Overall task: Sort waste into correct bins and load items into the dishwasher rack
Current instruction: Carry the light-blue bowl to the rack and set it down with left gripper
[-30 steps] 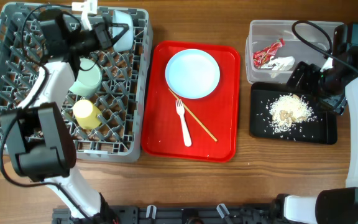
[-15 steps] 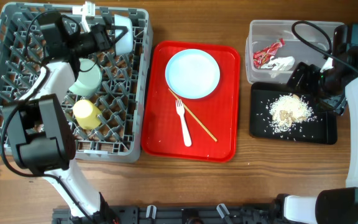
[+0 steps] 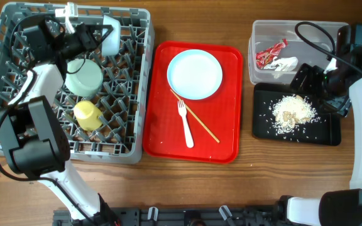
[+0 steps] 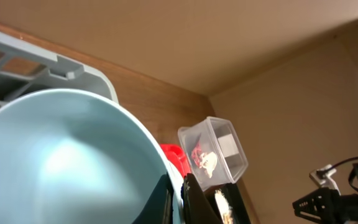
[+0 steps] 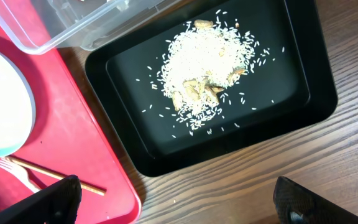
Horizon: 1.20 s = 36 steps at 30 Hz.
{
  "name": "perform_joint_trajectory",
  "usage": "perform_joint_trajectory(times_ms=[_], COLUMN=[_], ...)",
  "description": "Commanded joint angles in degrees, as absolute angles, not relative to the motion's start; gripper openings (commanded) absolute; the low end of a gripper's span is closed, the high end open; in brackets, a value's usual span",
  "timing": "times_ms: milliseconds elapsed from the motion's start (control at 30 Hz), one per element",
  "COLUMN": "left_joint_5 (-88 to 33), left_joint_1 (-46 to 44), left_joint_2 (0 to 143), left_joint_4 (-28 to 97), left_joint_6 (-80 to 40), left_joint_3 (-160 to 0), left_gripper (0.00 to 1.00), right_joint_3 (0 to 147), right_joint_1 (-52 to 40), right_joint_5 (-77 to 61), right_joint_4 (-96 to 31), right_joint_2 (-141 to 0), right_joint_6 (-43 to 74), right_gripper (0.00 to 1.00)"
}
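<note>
**Left hand clamped on the light blue bowl at the dishwasher rack**

I pinch the bowl's rim with my left hand, one finger on either side. The bowl is on edge over the rack's far rows; whether it touches the pegs I cannot tell.

Loaded: the pale green bowl and the yellow cup, both among the pegs.

Left to load: the white plate, fork and chopsticks, all on the red tray at mid-bench.

The waste looks sorted. The snack wrapper and napkin lie in the clear tub, and the rice scraps lie in the black tray.

My right hand hangs above that tray, fingers spread wide and empty.

I judge the sorting done and the loading about half done.
</note>
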<state>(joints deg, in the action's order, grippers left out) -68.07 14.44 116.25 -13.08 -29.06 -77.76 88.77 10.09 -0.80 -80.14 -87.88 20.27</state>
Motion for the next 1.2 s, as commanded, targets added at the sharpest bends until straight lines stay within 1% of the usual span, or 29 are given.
perform_joint_trajectory(times_ms=[0,167,300,467,633,767,1100,1133,1167], left_joint_5=[-71.22,-73.34,-73.6,-68.47,-64.62,-58.92,-56.9,-56.88,-56.88], left_joint_1=[14.57,12.88,10.68,9.15,9.41,10.09,13.45,13.89,14.24], left_joint_2=[117.38,117.38,117.4,117.4,117.45,117.47,117.56,117.56,117.56], left_joint_4=[-16.08,-17.67,-17.61,-16.88,-15.44,-12.86,-10.74,-10.09,-9.43], left_joint_6=[-30.68,-34.06,-34.13,-34.09,-33.43,-33.26,-33.23,-33.17,-32.53], left_joint_3=[-77.69,-77.69,-77.69,-77.69,-77.69,-77.69,-77.69,-77.69,-77.69], left_gripper=[0.04,0.04,0.04,0.04,0.04,0.04,0.05,0.07,0.14], right_joint_3=[89.36,89.36,89.36,89.36,89.36,89.36,89.36,89.36,89.36], right_joint_1=[10.2,10.2,10.2,10.2,10.2,10.2,10.2,10.2,10.2], right_joint_5=[-0.05,-0.05,-0.05,-0.05,-0.05,-0.05,-0.08,-0.08,-0.12], right_joint_4=[-80.23,-80.2,-80.2,-80.25,-80.25,-80.49,-80.68,-80.68,-80.68], right_joint_2=[-86.67,-86.67,-86.67,-86.67,-86.67,-86.67,-86.67,-86.67,-86.67], right_joint_6=[19.59,19.59,19.62,19.59,19.59,19.62,19.62,19.64,19.64], right_gripper=[1.0,1.0,1.0,1.0,1.0,1.0,1.0,1.0,1.0])
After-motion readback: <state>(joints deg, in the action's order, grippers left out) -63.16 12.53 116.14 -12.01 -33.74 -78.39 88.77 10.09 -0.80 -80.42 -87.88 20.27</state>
